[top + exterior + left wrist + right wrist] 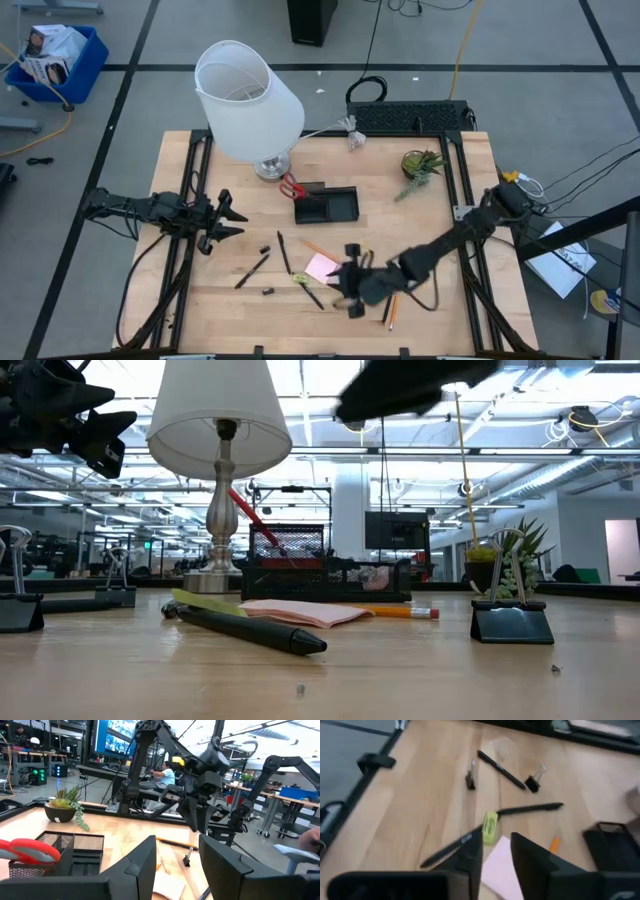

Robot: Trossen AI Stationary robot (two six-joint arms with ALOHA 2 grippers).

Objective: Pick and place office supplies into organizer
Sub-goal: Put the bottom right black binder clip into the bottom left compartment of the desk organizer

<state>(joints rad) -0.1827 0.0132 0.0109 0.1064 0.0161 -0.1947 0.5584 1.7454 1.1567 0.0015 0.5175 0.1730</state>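
A: Where does the right gripper (350,283) sit?

B: Above the front of the table, just beside the pink sticky-note pad (321,267); in its own wrist view the two fingers (470,855) stand apart with a gap between them and nothing in it; the pad's near edge is cut off behind them.

A: And the left gripper (228,221)?

B: At the table's left edge, well apart from the supplies; its jaws stand apart, empty; in its wrist view the dark fingers (142,865) hide only part of the table in front.

A: The organizer (326,205)?

B: Black mesh, near the lamp (250,105); the red-handled scissors (291,186) stand in its left end, blades hidden inside; from the low view only a red handle (245,510) shows, just right of the lamp stem.

A: What lies loose?

B: A black pen (283,253) and another pen (252,270) to its left; a yellow-green marker (489,826) touching the pad's corner; an orange pencil (320,249) partly under the right arm; two pencils (390,312) near the front edge, half hidden by that arm; small binder clips (534,781); the tiny bits I cannot make out further; a potted plant (420,165) stands at the back right.
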